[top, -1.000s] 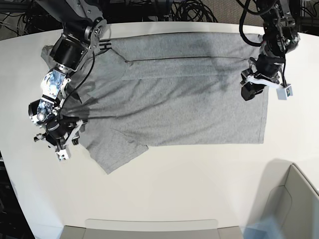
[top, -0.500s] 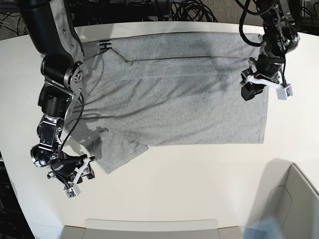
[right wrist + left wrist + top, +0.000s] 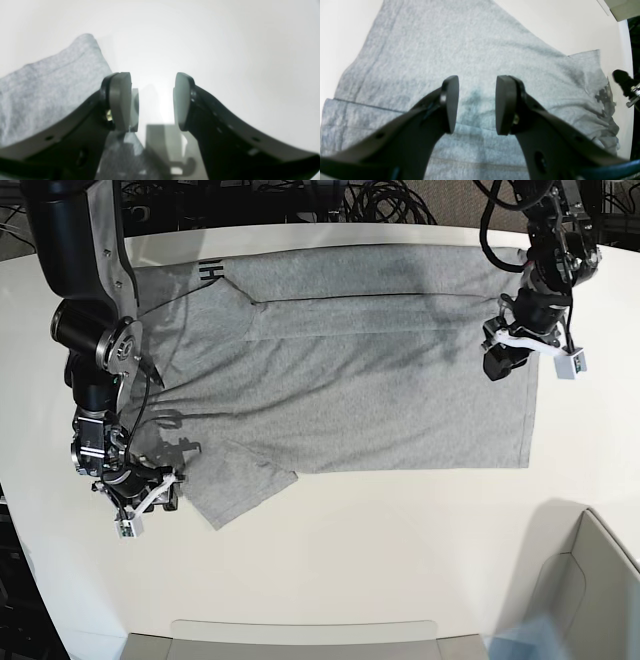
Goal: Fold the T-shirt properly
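T-shirt (image 3: 350,370): heather grey, spread flat across the far half of the white table (image 3: 400,560), plain side up. A strip along its far edge is folded over, showing a straight crease line. Bit of black lettering (image 3: 208,273) peeks out at the far-left corner of the cloth. Light wrinkles fan out over the left part; one short sleeve (image 3: 245,485) sticks out diagonally toward the near-left.

Edges/room: straight hem runs near-to-far on the right side of the base view, well in from the table's right edge. Far edge of the shirt lies close to the table's far edge. Whole near half of the table is bare white; a grey bin (image 3: 590,580) sits at the near-right corner, and a grey tray edge (image 3: 300,635) at the near edge.

Orientation: long axis runs left-right across the table, hem to the right, collar end to the left.

Left gripper (image 3: 476,105): over the cloth near the hem at the far-right, jaws parted with a clear gap, nothing between them, fabric seen below.

Right gripper (image 3: 152,101): just off the sleeve's tip at the left side, over bare table, jaws about half open, empty; sleeve edge lies beside its one finger (image 3: 120,100).
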### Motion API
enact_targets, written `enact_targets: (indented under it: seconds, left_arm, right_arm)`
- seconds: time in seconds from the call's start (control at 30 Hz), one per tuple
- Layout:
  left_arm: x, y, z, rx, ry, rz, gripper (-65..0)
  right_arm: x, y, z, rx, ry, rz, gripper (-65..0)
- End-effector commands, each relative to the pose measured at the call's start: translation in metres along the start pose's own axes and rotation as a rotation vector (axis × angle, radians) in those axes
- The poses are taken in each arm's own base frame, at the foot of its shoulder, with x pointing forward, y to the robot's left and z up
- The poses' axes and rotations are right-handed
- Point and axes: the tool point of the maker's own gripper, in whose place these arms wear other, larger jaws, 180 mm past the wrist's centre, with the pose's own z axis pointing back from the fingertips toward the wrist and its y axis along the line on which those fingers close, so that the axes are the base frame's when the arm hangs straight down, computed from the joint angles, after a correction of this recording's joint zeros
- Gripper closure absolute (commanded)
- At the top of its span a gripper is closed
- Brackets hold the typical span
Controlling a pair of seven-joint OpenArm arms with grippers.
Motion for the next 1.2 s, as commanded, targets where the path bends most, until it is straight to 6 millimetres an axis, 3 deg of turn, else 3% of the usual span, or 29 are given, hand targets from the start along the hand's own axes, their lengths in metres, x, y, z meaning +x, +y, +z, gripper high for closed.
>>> enact_targets:
  seconds: [0.0,0.13,0.37,0.73,0.93,1.03,1.17]
  left_arm:
    - [0.008,-0.004,0.002,-0.015,-0.026,-0.019,-24.8]
    - [0.008,-0.004,0.002,-0.015,-0.026,-0.019,-24.8]
    - [0.008,-0.004,0.002,-0.015,-0.026,-0.019,-24.8]
    - [0.007,-0.004,0.003,-0.014,-0.025,-0.018,-24.8]
    - [0.009,-0.005,0.002,-0.017,-0.030,-0.019,-24.8]
    - [0.009,-0.005,0.002,-0.017,-0.030,-0.019,-24.9]
    - [0.010,-0.005,0.002,-0.017,-0.031,-0.018,-24.9]
  right_arm:
    - [0.026,-0.004,0.002,-0.001,-0.057,0.007,-27.4]
    - [0.023,-0.002,0.001,0.004,-0.052,0.006,-27.4]
    - [0.010,0.037,-0.011,0.070,-0.005,0.087,-27.3]
    - [0.006,0.041,-0.012,0.078,0.008,0.105,-27.2]
    - [-0.033,0.057,-0.015,0.122,0.137,0.276,-26.8]
    - [-0.047,0.060,-0.014,0.136,0.180,0.305,-21.8]
    - [-0.048,0.061,-0.014,0.138,0.182,0.298,-12.8]
